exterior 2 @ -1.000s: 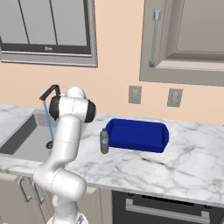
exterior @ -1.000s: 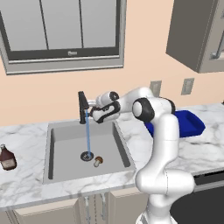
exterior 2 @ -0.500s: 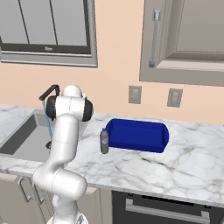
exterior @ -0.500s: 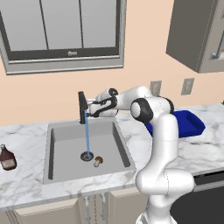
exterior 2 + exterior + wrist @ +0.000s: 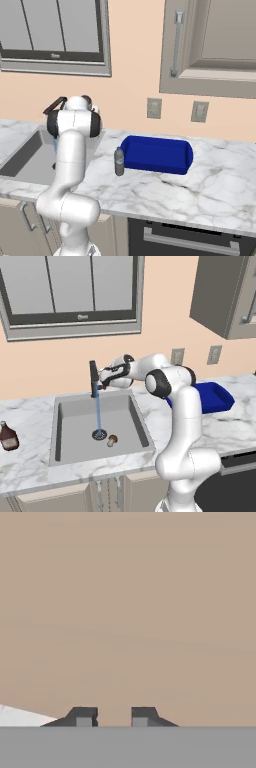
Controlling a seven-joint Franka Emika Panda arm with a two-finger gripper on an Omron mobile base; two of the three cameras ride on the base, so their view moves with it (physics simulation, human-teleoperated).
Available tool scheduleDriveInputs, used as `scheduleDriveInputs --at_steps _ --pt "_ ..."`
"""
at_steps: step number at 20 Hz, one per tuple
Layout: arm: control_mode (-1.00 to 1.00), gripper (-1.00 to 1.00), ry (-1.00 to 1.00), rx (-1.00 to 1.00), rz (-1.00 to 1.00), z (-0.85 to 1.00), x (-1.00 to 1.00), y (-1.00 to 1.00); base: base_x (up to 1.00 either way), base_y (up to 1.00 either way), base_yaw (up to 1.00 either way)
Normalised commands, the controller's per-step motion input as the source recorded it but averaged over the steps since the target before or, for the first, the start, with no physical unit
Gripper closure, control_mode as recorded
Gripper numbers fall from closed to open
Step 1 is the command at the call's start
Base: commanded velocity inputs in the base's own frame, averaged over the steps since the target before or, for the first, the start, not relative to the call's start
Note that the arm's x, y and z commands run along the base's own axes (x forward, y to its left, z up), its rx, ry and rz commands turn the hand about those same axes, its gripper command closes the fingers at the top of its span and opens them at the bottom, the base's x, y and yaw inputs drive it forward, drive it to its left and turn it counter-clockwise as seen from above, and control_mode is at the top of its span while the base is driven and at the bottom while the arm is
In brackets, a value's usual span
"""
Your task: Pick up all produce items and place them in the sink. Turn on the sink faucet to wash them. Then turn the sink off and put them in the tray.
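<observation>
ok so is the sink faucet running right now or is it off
On. In the left base view a blue stream of water falls from the faucet toward the drain, beside the mushroom in the sink.

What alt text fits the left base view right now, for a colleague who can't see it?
Water runs from the black faucet into the grey sink, where a small mushroom lies beside the drain. The gripper sits at the faucet; a blue tray is behind the arm, a brown bottle far left.

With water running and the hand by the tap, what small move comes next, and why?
Probably nudge the lever on the slim black faucet to shut it off: the blue stream falls into the grey sink basin beside the small brown-capped mushroom, and the gripper sits at the faucet, jaws apart and empty.
</observation>
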Motion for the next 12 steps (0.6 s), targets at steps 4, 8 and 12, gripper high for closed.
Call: scheduleDriveInputs --at_steps 4,8,12 --pt "-1.0 1.0 -0.09 -0.04 0.12 0.0 -0.42 0.76 0.0 0.0 0.0" --pt "-1.0 1.0 -0.13 -0.01 0.13 0.0 -0.49 0.78 0.0 0.0 0.0" --pt "-1.0 1.0 -0.12 -0.01 0.13 -0.01 -0.47 0.77 0.0 0.0 0.0"
